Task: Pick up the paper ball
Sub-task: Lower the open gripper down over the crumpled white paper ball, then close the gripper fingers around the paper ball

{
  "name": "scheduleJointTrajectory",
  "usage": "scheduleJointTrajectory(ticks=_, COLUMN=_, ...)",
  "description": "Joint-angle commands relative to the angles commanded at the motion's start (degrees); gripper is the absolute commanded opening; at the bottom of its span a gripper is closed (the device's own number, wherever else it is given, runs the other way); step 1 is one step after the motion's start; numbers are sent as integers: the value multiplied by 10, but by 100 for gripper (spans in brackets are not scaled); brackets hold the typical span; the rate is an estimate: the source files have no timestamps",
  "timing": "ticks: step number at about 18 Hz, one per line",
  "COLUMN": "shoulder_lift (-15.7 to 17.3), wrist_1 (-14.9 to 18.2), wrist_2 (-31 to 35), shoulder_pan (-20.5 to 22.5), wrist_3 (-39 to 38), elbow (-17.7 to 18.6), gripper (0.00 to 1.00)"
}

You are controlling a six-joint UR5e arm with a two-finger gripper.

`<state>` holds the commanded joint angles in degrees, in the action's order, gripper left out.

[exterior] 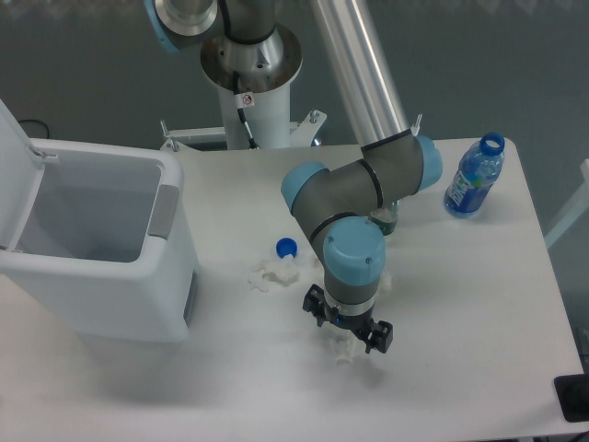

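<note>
White desk (460, 304) runs under me, with a dark grey wall behind it and my pedestal base (250, 64) standing at the desk's far edge. My arm (368, 175) reaches down from the upper middle, folds at the blue-capped elbow joints, and ends with the wrist pointing straight down at the desk, so I look onto the top of my own wrist.

My tool (350, 333) sits low over the surface, its dark body and two black fingers splayed to either side; they look apart, with a gap between them. The paper ball (345, 350), a small ragged white wad, lies on the desk right under the tool, showing just between and below the fingers. Whether the fingers touch it I cannot tell.

To the left, another white crumpled wad (272, 273) lies beside a blue bottle cap (286, 247). A bit of white paper (385, 282) also peeks out by my wrist.

At the left stands a white bin (170, 276) with its lid up; the part of its inside I can see shows only bare grey walls. A blue-labelled plastic bottle (474, 180) with a blue cap on stands near the right far corner, well apart from the tool.
</note>
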<state>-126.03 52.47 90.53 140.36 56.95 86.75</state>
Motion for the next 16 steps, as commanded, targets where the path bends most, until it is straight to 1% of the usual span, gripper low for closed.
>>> scheduleJointTrajectory(ticks=2, shoulder_lift=-3, wrist_1=-1, wrist_2=1, shoulder_pan=0, wrist_3=0, elbow=-1, gripper=98)
scheduleJointTrajectory(ticks=3, shoulder_lift=-3, wrist_1=-1, wrist_2=1, shoulder_pan=0, wrist_3=0, elbow=-1, gripper=95)
scheduleJointTrajectory(ticks=5, shoulder_lift=-3, wrist_1=-1, wrist_2=1, shoulder_pan=-3, wrist_3=-2, elbow=-2, gripper=81)
scheduleJointTrajectory(ticks=7, shoulder_lift=-3, wrist_1=-1, wrist_2=2, shoulder_pan=-4, wrist_3=-2, elbow=-2, gripper=69)
scheduleJointTrajectory(ticks=11, shoulder_lift=-3, wrist_1=-1, wrist_2=2, shoulder_pan=-3, wrist_3=-2, elbow=-2, gripper=61)
scheduleJointTrajectory(ticks=13, shoulder_lift=-3, wrist_1=-1, wrist_2=2, shoulder_pan=-4, wrist_3=-2, elbow=-3, gripper=54)
scheduleJointTrajectory(ticks=16, shoulder_lift=-2, wrist_1=0, wrist_2=2, shoulder_pan=-4, wrist_3=-4, elbow=-2, gripper=30)
